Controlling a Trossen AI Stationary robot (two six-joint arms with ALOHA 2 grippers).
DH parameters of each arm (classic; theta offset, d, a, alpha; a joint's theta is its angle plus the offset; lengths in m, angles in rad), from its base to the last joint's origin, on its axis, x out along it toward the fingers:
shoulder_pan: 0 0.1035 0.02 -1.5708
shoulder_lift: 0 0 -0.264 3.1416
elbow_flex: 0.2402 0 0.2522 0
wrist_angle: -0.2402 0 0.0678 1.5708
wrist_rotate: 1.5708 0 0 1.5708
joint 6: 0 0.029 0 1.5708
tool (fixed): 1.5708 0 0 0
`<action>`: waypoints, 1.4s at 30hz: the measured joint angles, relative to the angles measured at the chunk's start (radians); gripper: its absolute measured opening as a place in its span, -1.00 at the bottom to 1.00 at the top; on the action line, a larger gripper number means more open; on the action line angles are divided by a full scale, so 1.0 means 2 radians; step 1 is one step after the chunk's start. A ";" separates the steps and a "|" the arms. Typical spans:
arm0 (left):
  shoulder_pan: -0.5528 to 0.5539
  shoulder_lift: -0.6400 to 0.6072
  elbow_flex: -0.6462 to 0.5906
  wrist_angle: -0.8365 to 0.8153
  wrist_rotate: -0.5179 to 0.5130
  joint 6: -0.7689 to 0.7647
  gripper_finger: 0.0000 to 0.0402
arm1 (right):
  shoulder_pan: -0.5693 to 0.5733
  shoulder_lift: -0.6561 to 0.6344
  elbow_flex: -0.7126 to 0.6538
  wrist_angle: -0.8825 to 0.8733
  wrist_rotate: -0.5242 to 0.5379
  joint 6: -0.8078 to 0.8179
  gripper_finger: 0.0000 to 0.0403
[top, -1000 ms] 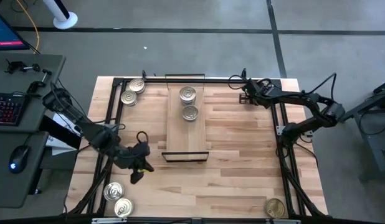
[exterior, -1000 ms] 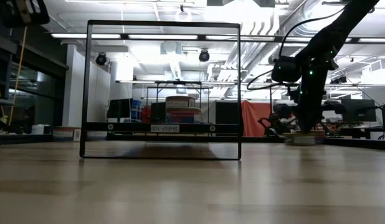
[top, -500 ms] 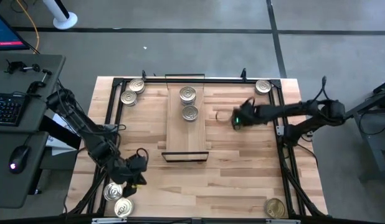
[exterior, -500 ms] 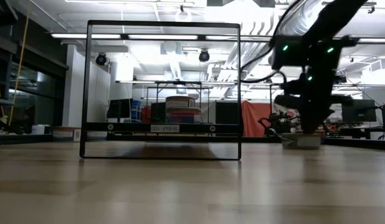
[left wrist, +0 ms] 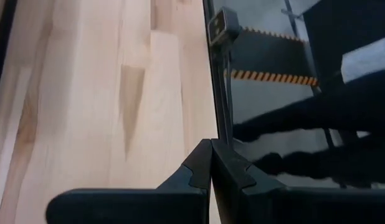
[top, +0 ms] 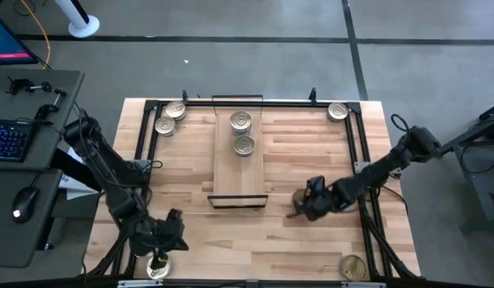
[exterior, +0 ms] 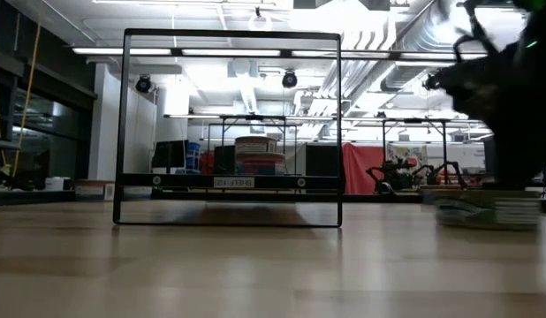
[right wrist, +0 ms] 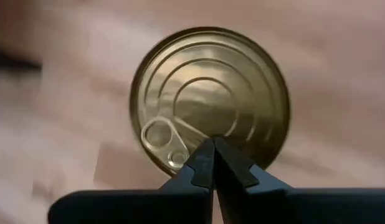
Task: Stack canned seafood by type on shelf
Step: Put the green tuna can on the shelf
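Near edge, high view: one gold tin (top: 352, 267) sits at the near right corner of the table (top: 311, 168). At the near left corner a tin (top: 157, 269) lies partly under the left gripper (top: 161, 254), which hangs over it; the left wrist view shows those fingers (left wrist: 202, 168) pressed together, holding nothing, aimed past the table edge.

Mid table: the right gripper (top: 299, 211) is low, just right of the shelf's near end. Its wrist view shows a gold tin (right wrist: 210, 99) directly ahead on the wood, fingers (right wrist: 205, 163) together and not around it. This tin is partly hidden under the gripper in the high view.

Shelf (top: 239, 172): two silver tins (top: 242, 133) rest one behind the other on its far half; the low view suggests a stack there.

Far edge: two tins (top: 170, 118) at the far left corner, one tin (top: 337, 110) at the far right.

Judgement: early stage. At least five tins are off the shelf; sorting by type is barely begun.
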 joint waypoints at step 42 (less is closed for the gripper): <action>0.150 0.283 0.111 0.248 -0.058 0.260 -1.00 | 0.106 0.084 0.051 0.255 -0.022 0.043 -1.00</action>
